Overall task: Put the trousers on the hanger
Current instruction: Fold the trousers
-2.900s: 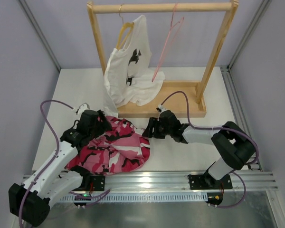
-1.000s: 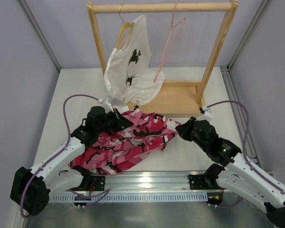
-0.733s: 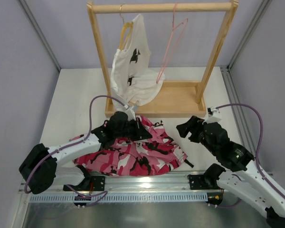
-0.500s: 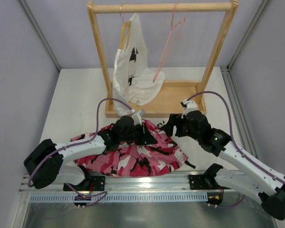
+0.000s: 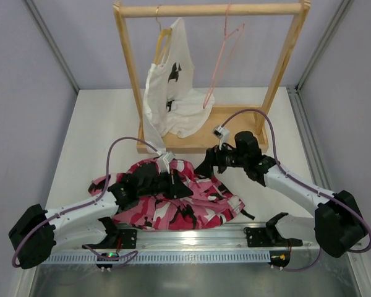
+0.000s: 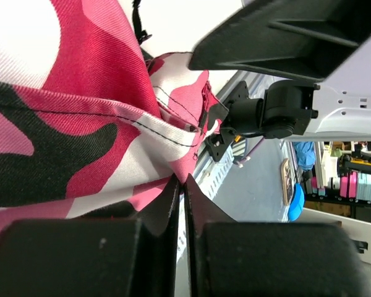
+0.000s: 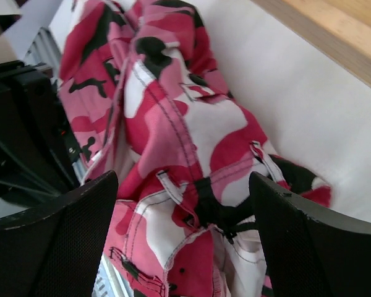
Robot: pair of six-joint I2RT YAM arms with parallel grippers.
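Left fingers (image 6: 80, 260) are pinching the trousers (image 5: 179, 207) tight while right fingers (image 7: 55, 247) are hovering wide open, empty, needing a firm bite further along.

One wooden rack (image 5: 201, 140) stands on the tabletop (image 5: 93, 136). From its top bar hang two hangers: one thin pink wire hanger (image 5: 221, 55) and one thicker wooden hanger (image 5: 163, 38), which carries the single white T-shirt (image 5: 173, 93). In front of the rack lies one pair of camouflage trousers (image 5: 173, 213), and there are two end effectors there, the left end effector (image 5: 185, 189) and the right end effector (image 5: 202, 169).
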